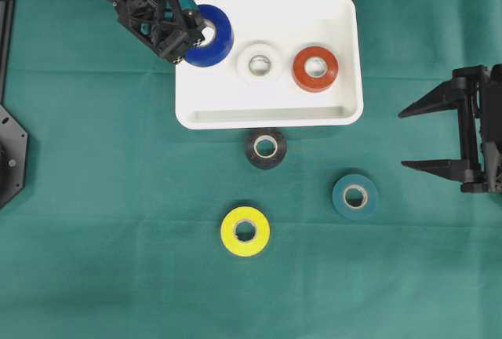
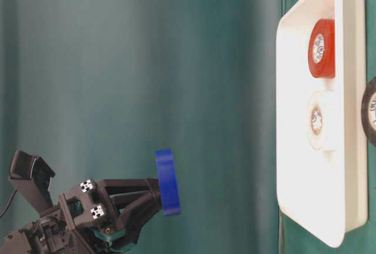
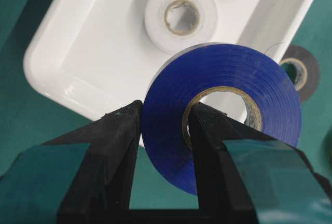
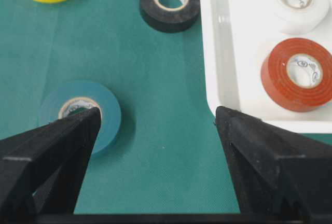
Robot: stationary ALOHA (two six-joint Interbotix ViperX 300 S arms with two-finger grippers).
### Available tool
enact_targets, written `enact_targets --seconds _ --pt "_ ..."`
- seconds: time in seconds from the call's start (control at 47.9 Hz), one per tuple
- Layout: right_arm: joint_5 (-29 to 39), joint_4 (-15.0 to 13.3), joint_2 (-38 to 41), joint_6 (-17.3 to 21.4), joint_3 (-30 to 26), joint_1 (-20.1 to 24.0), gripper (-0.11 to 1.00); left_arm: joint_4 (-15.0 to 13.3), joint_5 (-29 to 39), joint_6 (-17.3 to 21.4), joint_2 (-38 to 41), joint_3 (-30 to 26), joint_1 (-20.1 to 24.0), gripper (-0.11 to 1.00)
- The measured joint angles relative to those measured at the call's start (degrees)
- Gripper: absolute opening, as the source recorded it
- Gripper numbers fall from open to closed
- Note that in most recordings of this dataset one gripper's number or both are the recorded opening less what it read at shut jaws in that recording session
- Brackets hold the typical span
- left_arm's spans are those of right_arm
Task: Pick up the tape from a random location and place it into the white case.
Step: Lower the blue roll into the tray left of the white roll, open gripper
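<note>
The left pincer (image 1: 190, 34) holds a blue tape roll (image 1: 212, 35). One finger (image 3: 210, 146) goes through the hole in the middle of the roll. The other finger presses on the outside of the roll, so the roll's wall is squeezed tight between them. From the top camera, the blue roll is over the top left corner of the white case (image 1: 271, 111). From the table-level camera, the blue roll (image 2: 168, 181) hangs up in the air, apart from the case (image 2: 294, 119). It does not touch the case.

Two rolls lie flat inside the case. A white tape roll (image 1: 260, 62) is near the middle. A red tape roll (image 1: 315, 68) is just to the right of it. They are close, but they do not touch each other.

Three more rolls lie on the green tabletop (image 1: 94, 237), outside the case. A black tape roll (image 1: 266, 148) is just below the bottom rim of the case. A teal tape roll (image 1: 355, 196) is lower down and more to the right. A yellow tape roll (image 1: 245, 231) is the lowest one, down and to the left of the black one.

The right pincer (image 1: 430, 137) is at the right edge, well away from the case. Its two fingers are spread wide apart, and there is nothing between them. In its own camera, the teal roll (image 4: 83, 112) peeks out from behind the left finger (image 4: 49, 154).
</note>
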Motion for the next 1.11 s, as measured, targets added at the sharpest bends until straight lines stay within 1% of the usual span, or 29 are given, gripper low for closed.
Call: enact_targets --seconds 0.146,0.292,0.563,0.751,0.939,1.106 --pt "-0.1 0.0 0.0 0.0 0.0 0.0 0.87 0.0 0.0 0.0 0.0 0.4 0.0 0.23" --pt "-0.1 0.0 0.0 0.0 0.0 0.0 0.87 0.1 -1.4 0.0 0.2 2.2 0.2 0.23" --pt "0.0 -0.1 0.0 0.0 0.0 0.0 0.87 0.1 -8.9 0.0 2.5 8.9 2.0 0.23" --pt "0.0 0.0 0.0 0.0 0.0 0.0 0.87 0.0 -14.3 0.0 6.6 12.7 4.0 0.23" --pt "0.0 0.0 0.1 0.0 0.0 0.0 0.87 -0.1 -19.9 0.0 10.8 14.4 5.2 0.23" --pt "-0.1 0.0 0.4 0.0 0.0 0.0 0.87 -0.2 -22.4 -0.2 14.3 14.9 5.9 0.23"
